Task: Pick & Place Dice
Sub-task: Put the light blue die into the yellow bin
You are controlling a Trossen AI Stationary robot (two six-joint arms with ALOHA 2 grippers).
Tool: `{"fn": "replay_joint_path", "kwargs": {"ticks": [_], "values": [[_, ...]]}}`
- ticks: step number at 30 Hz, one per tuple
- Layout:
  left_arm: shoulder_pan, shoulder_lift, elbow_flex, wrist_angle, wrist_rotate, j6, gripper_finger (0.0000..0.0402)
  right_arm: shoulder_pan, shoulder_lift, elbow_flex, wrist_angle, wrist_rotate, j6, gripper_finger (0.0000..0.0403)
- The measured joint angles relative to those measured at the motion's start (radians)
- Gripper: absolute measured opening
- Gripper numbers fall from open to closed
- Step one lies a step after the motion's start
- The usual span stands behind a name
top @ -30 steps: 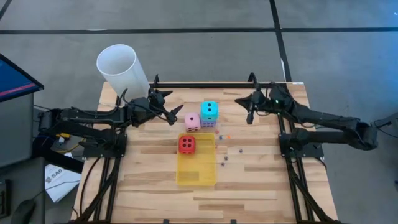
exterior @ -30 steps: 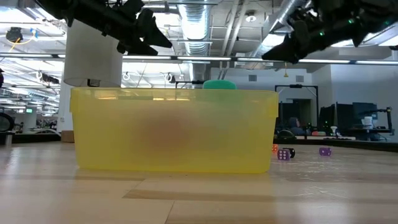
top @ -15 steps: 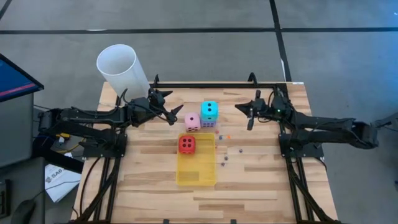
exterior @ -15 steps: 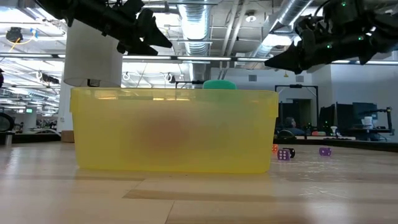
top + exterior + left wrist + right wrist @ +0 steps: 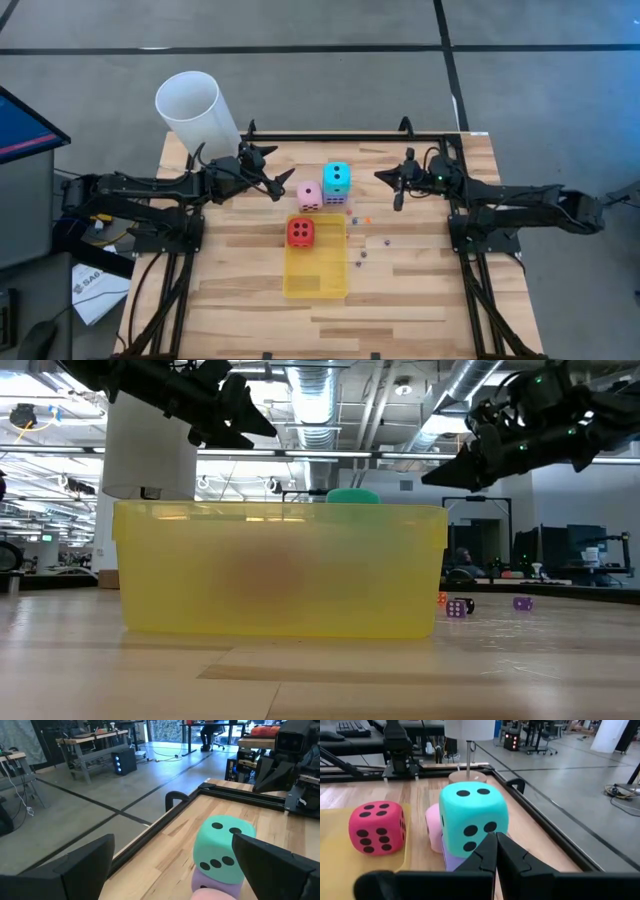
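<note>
Wooden table (image 5: 420, 290), right pincer (image 5: 392, 185) closed, empty

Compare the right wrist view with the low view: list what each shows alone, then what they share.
Only the right wrist view: the red die in the yellow tray, the pink die, a purple die under the cyan die, and the shut right claw.
Only the low view: tiny dice on the table, the tray's wall hiding the big dice.
Both: the tray, the cyan die, the white cylinder.

Four big dice (image 5: 337, 179), one yellow tray (image 5: 316, 273), perhaps five tiny coloured pieces (image 5: 361, 255).
</note>
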Motion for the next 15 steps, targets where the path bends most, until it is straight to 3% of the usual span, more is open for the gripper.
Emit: {"fn": "replay_joint_path", "kwargs": {"ticks": [15], "values": [[0.0, 0.0, 0.0, 0.0, 0.0, 0.0, 0.0392, -0.002, 0.003, 0.0, 0.03, 0.0, -0.016, 0.0]]}}
